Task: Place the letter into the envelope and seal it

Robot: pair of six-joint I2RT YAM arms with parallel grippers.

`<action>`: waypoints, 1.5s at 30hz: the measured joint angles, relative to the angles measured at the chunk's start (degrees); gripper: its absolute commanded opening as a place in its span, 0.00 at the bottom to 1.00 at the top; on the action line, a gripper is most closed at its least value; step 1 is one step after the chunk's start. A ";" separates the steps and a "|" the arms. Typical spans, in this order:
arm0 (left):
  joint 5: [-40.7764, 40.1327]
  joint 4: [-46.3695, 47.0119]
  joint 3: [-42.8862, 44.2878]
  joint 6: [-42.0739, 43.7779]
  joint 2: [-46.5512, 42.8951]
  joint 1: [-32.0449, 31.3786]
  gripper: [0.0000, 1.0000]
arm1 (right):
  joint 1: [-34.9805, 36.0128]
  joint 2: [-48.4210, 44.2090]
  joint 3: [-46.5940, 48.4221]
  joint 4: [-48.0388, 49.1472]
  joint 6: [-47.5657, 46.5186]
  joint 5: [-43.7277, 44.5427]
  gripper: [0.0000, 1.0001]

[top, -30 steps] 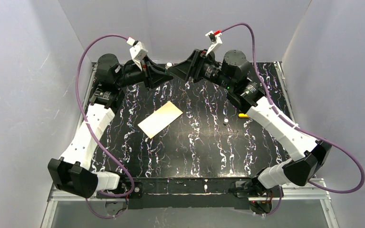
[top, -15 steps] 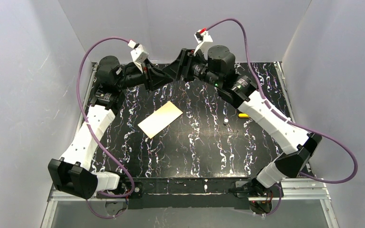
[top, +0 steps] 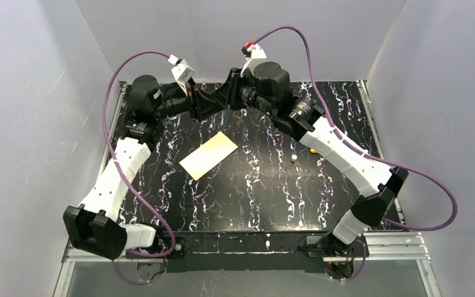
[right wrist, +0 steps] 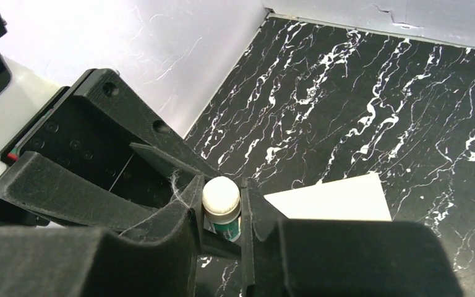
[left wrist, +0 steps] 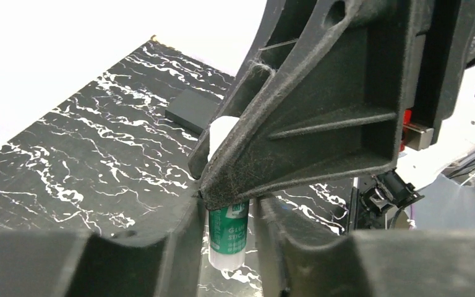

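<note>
The envelope, a cream-tan oblong, lies flat on the black marbled table left of centre; its near end shows in the right wrist view. The letter is not in view. My two grippers meet in the air at the back centre. My left gripper is opening around the green body of a glue stick, letting it go, upright above the table. My right gripper is shut on the stick's white cap, with a finger flush on each side.
A small yellow object and a small white object lie on the table right of centre, near my right forearm. A black block lies by the back wall. White walls enclose three sides.
My right arm has closed its gripper on the glue stick's cap. The left gripper and the envelope have stayed put.
</note>
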 measured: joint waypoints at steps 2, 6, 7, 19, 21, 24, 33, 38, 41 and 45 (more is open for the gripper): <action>-1.05 0.02 -0.28 -1.49 -0.02 -0.04 0.37 | 0.02 -0.55 -1.81 1.86 1.66 0.52 0.05; -2.01 0.07 -1.53 -4.70 -0.24 -0.04 0.28 | -0.02 -1.70 -5.44 4.46 5.03 0.55 0.05; -2.10 0.20 -1.92 -5.62 -0.31 -0.04 0.26 | -0.04 -1.70 -5.49 4.70 5.55 0.35 0.05; -1.95 3.32 -4.57 -8.96 -2.19 -0.02 0.00 | -1.49 -3.02 -8.83 8.20 13.05 -2.49 0.66; -1.66 3.45 -4.74 -8.74 -2.29 -0.02 0.00 | -1.55 -3.10 -8.92 8.70 13.57 -2.60 0.83; -2.47 3.72 -6.51 -7.43 -3.17 -0.02 0.00 | -2.10 -4.00 -9.94 8.85 12.68 -2.03 0.89; -9.14 -6.54 -12.22 2.89 -4.46 -0.02 0.00 | -12.83 -11.89 -15.54 -0.48 10.03 1.60 0.81; -10.43 -14.45 -14.95 8.39 -4.46 -0.02 0.00 | -22.23 -13.14 -22.03 -11.54 8.46 8.39 0.78; -10.34 -18.21 -15.19 10.71 -4.39 -0.09 0.00 | -25.88 -11.28 -27.06 -17.66 7.30 12.55 0.86; -10.36 -21.07 -15.19 13.38 -4.31 -0.55 0.00 | -29.33 -8.44 -33.24 -21.40 4.76 14.12 0.92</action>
